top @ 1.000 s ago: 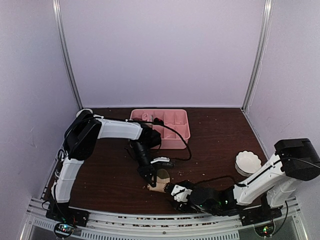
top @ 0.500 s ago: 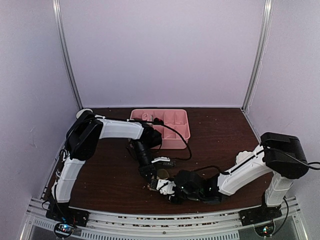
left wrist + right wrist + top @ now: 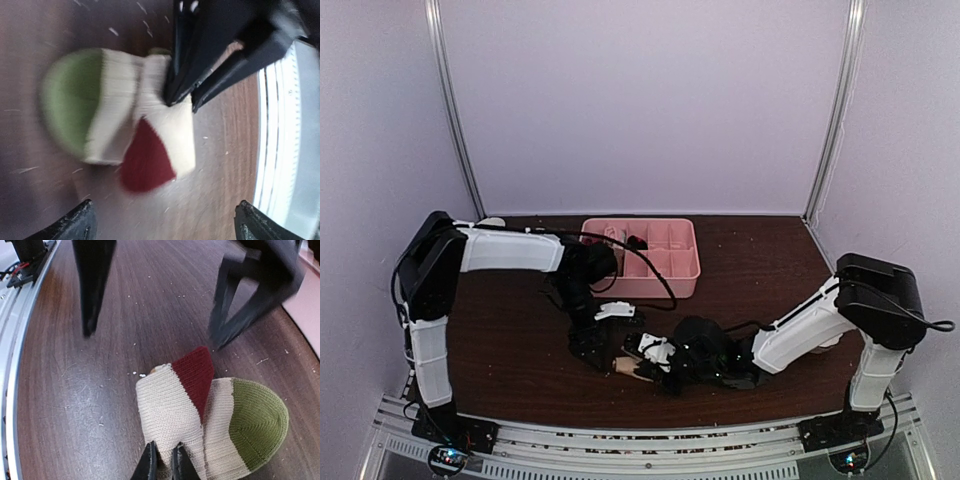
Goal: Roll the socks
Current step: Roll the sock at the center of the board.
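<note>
1. We see the right gripper [image 3: 164, 464] with its jaws pressed together on the cream edge of the sock [image 3: 200, 410], the fabric pinched between them.
2. From that pinch the sock runs away from the right jaws. A cream band lies straight ahead, a maroon patch lies beyond it, and a rounded olive end lies off to their right. It is folded over itself and lies flat on the table [image 3: 75, 390].
3. We see the left gripper [image 3: 165, 222] with its jaws wide apart, gripping nothing. The sock lies ahead of them, in line with the gap and clear of both tips.
4. In the right wrist view, the left fingers [image 3: 92, 285] stand beyond the sock, one to each side.
5. From above, we find the two grippers facing each other near the table's front edge, with the sock between them. The pink tray [image 3: 665, 288] sits well behind the left jaws, apart from the sock.
</note>
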`<state>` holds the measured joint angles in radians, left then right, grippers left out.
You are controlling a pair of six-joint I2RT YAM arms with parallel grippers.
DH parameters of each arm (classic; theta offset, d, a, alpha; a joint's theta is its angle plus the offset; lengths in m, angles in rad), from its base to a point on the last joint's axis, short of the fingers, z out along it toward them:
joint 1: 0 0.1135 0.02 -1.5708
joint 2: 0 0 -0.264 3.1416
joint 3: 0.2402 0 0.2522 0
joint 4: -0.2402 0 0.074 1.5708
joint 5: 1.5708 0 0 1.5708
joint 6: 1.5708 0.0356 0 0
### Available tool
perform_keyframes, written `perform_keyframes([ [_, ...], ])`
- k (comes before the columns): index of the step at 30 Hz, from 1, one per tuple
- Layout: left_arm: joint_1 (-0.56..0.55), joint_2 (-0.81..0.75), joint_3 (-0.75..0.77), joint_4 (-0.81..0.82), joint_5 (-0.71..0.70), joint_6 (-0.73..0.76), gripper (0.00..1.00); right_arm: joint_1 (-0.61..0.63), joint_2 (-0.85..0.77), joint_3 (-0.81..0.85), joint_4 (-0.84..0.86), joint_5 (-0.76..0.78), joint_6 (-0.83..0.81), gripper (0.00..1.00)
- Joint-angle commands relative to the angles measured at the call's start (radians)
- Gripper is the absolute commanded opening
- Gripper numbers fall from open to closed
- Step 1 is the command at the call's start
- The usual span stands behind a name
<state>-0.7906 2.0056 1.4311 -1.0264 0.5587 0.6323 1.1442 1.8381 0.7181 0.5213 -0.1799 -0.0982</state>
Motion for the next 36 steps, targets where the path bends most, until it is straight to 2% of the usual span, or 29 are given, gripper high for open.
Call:
perform_keyframes([
  [1, 0.013, -0.179, -0.039, 0.187, -0.086, -0.042, 0.98, -0.045, 0.052, -0.109, -0.023, -0.145, 0.174, 0.0],
  [3, 0.039, -0.18, -0.109, 0.289, -0.154, -0.154, 0.98, -0.058, 0.05, -0.137, 0.011, -0.171, 0.21, 0.0],
  [4, 0.058, -0.139, -0.105, 0.244, -0.146, -0.095, 0.98, -0.063, 0.048, -0.145, 0.018, -0.185, 0.223, 0.0],
  [5, 0.083, -0.089, -0.071, 0.154, -0.075, -0.031, 0.98, -0.067, 0.046, -0.146, 0.018, -0.197, 0.232, 0.0],
  [7, 0.14, -0.027, -0.026, 0.096, 0.04, -0.022, 0.98, -0.077, 0.04, -0.148, 0.006, -0.213, 0.251, 0.0],
  [8, 0.14, -0.045, -0.042, 0.133, 0.02, -0.023, 0.98, -0.084, 0.041, -0.149, 0.005, -0.225, 0.265, 0.0],
  [10, 0.115, -0.16, -0.144, 0.286, -0.094, -0.028, 0.98, -0.101, 0.046, -0.141, -0.004, -0.258, 0.302, 0.0],
  [12, 0.102, -0.274, -0.24, 0.413, -0.142, -0.028, 0.98, -0.12, 0.053, -0.13, -0.019, -0.306, 0.329, 0.0],
  [14, 0.104, -0.304, -0.266, 0.465, -0.178, -0.056, 0.98, -0.144, 0.067, -0.117, -0.042, -0.341, 0.351, 0.0],
  [17, 0.126, -0.272, -0.216, 0.381, -0.177, -0.038, 0.98, -0.177, 0.091, -0.094, -0.068, -0.375, 0.387, 0.0],
  [21, 0.07, -0.5, -0.426, 0.637, -0.294, -0.01, 0.98, -0.208, 0.132, -0.049, -0.126, -0.429, 0.427, 0.0],
  [22, 0.077, -0.519, -0.448, 0.658, -0.289, -0.03, 0.98, -0.21, 0.139, -0.042, -0.138, -0.439, 0.429, 0.0],
  [24, 0.087, -0.476, -0.456, 0.668, -0.395, -0.1, 0.98, -0.212, 0.15, -0.029, -0.168, -0.444, 0.426, 0.0],
  [25, 0.099, -0.425, -0.42, 0.574, -0.356, -0.058, 0.98, -0.214, 0.153, -0.026, -0.175, -0.449, 0.427, 0.0],
  [26, 0.133, -0.38, -0.359, 0.46, -0.245, -0.006, 0.98, -0.215, 0.155, -0.023, -0.177, -0.453, 0.432, 0.0],
  [28, 0.154, -0.347, -0.314, 0.405, -0.137, 0.014, 0.98, -0.224, 0.165, -0.013, -0.192, -0.463, 0.448, 0.0],
  [32, 0.048, -0.468, -0.455, 0.576, -0.199, 0.078, 0.98, -0.24, 0.209, 0.032, -0.254, -0.491, 0.487, 0.0],
  [36, -0.074, -0.472, -0.468, 0.553, -0.177, 0.173, 0.98, -0.27, 0.259, 0.072, -0.326, -0.527, 0.54, 0.0],
])
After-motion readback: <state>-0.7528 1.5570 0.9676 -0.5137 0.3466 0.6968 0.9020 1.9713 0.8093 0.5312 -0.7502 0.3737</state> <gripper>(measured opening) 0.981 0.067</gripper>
